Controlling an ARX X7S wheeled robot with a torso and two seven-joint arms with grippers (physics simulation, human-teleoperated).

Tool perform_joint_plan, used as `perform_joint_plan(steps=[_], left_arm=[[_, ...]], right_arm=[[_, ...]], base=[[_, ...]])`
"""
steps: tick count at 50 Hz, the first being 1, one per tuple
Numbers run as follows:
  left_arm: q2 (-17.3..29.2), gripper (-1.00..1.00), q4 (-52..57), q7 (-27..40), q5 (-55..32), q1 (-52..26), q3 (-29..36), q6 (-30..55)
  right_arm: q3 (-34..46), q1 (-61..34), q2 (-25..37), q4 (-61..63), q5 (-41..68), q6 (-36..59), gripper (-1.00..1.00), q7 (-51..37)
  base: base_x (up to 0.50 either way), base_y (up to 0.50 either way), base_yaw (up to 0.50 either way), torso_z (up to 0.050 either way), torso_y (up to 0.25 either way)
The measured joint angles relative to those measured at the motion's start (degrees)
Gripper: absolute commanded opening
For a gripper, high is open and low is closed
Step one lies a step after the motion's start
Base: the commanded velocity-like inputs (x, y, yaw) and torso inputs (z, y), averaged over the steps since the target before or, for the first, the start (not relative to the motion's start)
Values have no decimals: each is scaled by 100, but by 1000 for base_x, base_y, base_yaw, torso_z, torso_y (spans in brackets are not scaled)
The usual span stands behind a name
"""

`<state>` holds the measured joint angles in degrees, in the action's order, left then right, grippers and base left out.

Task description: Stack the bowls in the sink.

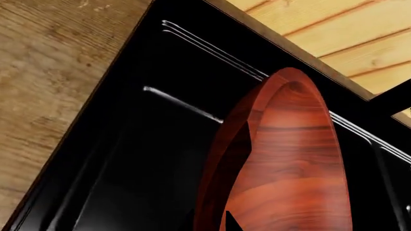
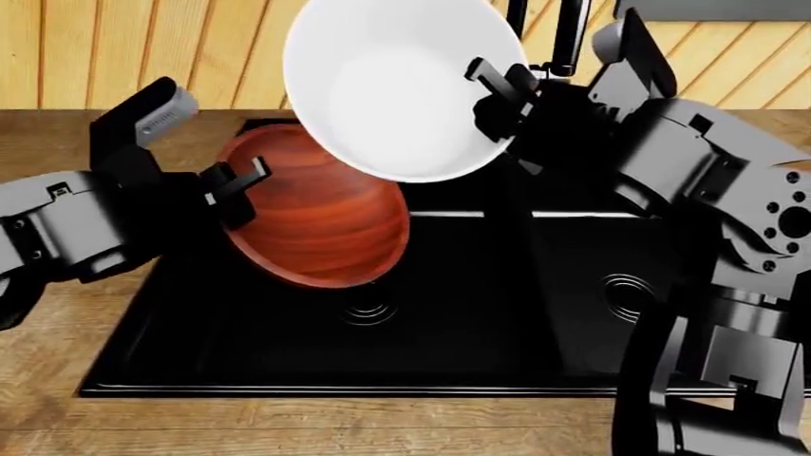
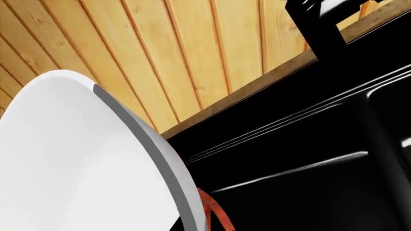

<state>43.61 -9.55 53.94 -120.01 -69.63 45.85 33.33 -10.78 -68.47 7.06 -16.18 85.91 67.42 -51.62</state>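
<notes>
My left gripper (image 2: 241, 185) is shut on the rim of the reddish-brown wooden bowl (image 2: 323, 214) and holds it tilted above the left basin of the black sink (image 2: 254, 332). The wooden bowl fills the left wrist view (image 1: 289, 159), over the sink (image 1: 141, 144). My right gripper (image 2: 497, 90) is shut on the rim of the white bowl (image 2: 399, 85) and holds it tilted, high above the wooden bowl and partly in front of it. In the right wrist view the white bowl (image 3: 70, 159) is large, with a sliver of the wooden bowl (image 3: 215, 214) behind it.
The sink has two basins with round drains (image 2: 367, 309) (image 2: 628, 290) and a divider (image 2: 514, 266). A black faucet (image 2: 564, 33) stands behind it. A wooden counter (image 2: 317, 423) surrounds the sink and a plank wall (image 2: 102, 47) rises at the back.
</notes>
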Motion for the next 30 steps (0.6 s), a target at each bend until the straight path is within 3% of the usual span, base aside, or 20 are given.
perform_joint_plan(steps=[30], left_arm=[[-1285, -100, -1281, -904, 727, 121, 912, 399]], right_arm=[[119, 84, 15, 10, 214, -140, -100, 14]], base=[[0, 0, 0, 0, 1]])
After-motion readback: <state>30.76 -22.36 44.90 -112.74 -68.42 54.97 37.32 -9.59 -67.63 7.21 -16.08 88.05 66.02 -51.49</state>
